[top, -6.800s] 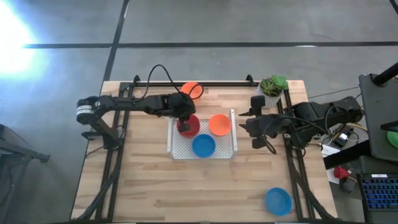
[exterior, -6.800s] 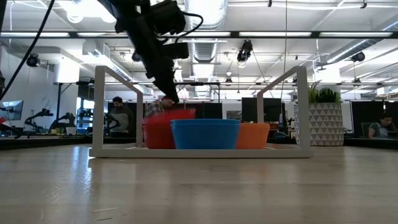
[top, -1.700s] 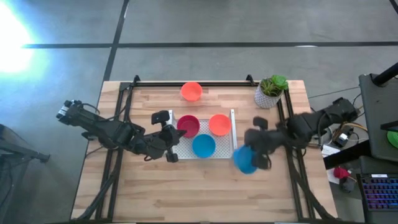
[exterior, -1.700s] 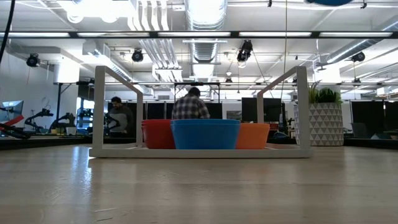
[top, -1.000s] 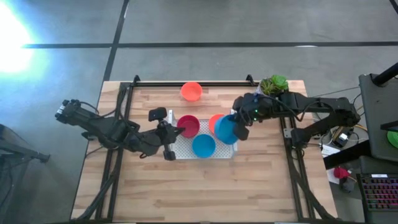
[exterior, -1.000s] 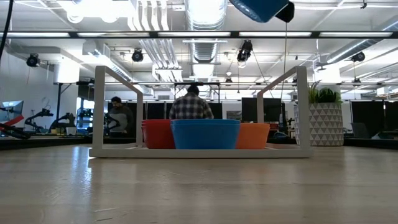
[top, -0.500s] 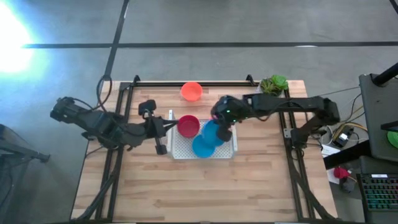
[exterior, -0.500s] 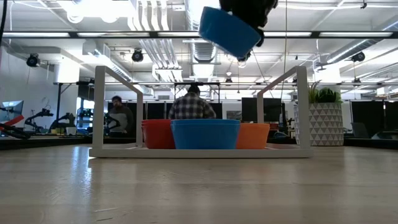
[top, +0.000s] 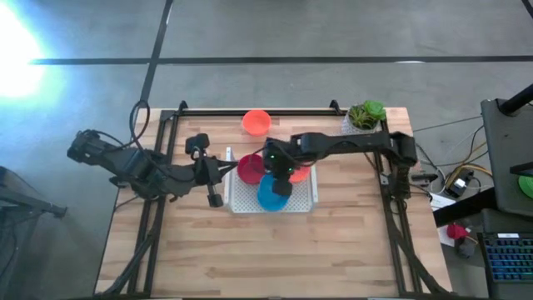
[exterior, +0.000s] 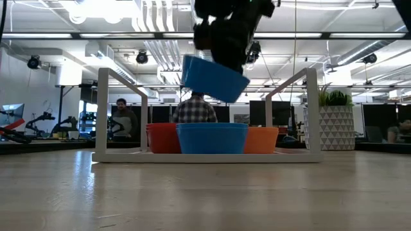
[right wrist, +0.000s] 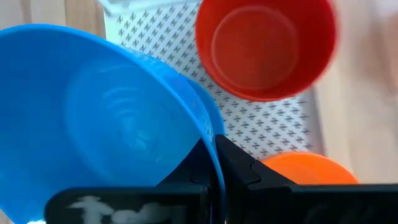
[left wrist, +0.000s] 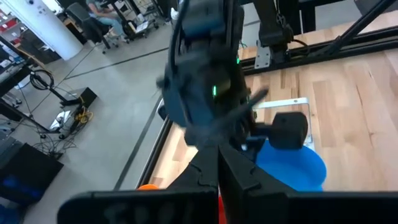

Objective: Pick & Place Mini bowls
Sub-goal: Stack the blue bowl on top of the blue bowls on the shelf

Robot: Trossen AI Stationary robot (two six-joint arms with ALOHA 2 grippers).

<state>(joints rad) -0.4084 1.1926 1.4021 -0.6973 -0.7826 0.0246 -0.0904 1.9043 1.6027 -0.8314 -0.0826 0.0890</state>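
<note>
My right gripper (top: 280, 165) hangs over the white perforated tray (top: 240, 202), shut on a blue mini bowl (exterior: 214, 78) (right wrist: 106, 118). In the tray stand a red bowl (top: 249, 167), a blue bowl (exterior: 212, 138) and an orange bowl (exterior: 261, 140); the held bowl is right above the blue one. Another orange-red bowl (top: 256, 122) rests on the table near the far edge. My left gripper (left wrist: 219, 167) is shut and empty, left of the tray (top: 218, 172). My right gripper pinches the blue bowl's rim (right wrist: 208, 146), one finger inside the wall and one outside. It comes at the bowl from above. The bowl hangs below the fingers, tilted and lifted clear of the tray and the bowls in it.
A green plant in a white pot (top: 364, 118) stands at the table's far right corner. The tray has raised white handle frames at both ends (exterior: 121, 115). People show in the room behind the table (exterior: 194, 110). Bare wood lies along the near half (top: 275, 250).
My right gripper has picked up the blue bowl from the table's near right part and carried it to above the blue bowl in the tray; the held bowl is tilted. My left gripper has drawn back a little toward the left edge.
</note>
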